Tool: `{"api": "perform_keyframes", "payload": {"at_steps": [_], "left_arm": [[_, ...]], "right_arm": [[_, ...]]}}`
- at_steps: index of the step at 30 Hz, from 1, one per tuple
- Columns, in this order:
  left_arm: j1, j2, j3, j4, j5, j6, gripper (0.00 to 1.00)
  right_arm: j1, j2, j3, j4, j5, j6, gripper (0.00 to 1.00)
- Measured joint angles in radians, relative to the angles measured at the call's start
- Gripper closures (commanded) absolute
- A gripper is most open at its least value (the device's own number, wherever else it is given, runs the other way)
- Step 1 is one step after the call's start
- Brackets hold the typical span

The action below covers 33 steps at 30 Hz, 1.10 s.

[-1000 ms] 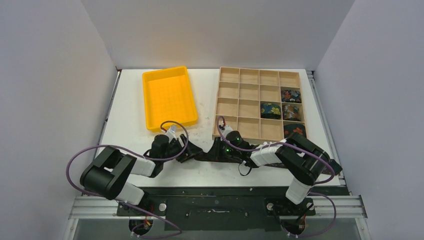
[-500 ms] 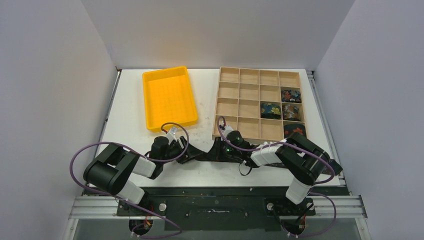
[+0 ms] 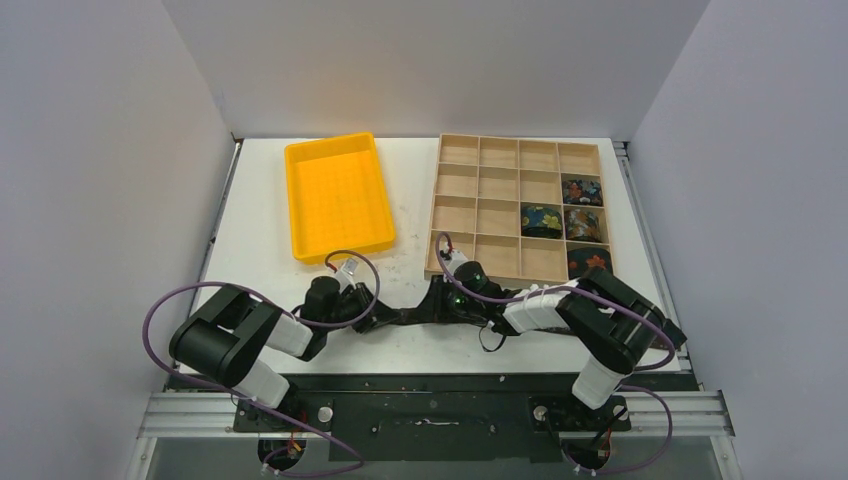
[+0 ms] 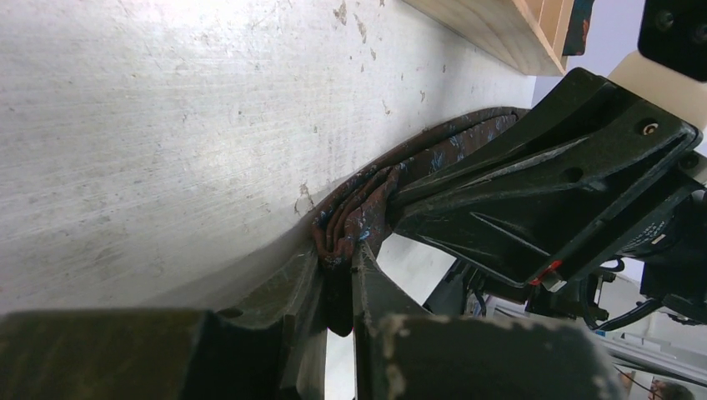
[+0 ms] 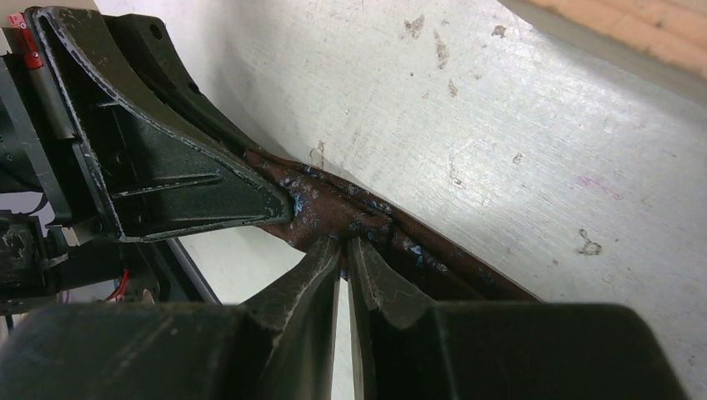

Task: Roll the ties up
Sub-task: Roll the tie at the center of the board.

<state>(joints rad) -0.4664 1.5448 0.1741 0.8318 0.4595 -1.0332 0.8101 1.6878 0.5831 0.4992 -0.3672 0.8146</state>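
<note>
Here: dark-red tie (image 4: 375,192) w/ blue specks, bunched; both jaws pinching it.

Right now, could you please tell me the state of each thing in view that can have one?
left gripper, shut on the flat tie
right gripper, shut on the flat tie
flat tie, unrolled, bunched, pinched by both grippers
rolled ties, four, each in its own cell
wooden tray, remaining cells empty
yellow bin, empty
</note>
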Motion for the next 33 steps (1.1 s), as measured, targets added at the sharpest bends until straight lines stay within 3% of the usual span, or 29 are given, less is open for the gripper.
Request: {"api": "perform_keyframes", "payload": {"at_steps": [10, 22, 33], "left_arm": [[-0.015, -0.034, 0.000, -0.051, -0.010, 0.005, 1.00], [-0.094, -0.247, 0.074, -0.422, -0.166, 0.109, 1.00], [-0.138, -0.354, 0.135, -0.701, -0.300, 0.174, 1.00]], "right_arm": [[0.000, -0.078, 0.002, -0.117, 0.039, -0.040, 0.71], [0.076, -0.164, 0.119, -0.293, 0.160, -0.137, 0.88], [0.126, -0.023, 0.164, -0.330, 0.193, -0.150, 0.94]]}}
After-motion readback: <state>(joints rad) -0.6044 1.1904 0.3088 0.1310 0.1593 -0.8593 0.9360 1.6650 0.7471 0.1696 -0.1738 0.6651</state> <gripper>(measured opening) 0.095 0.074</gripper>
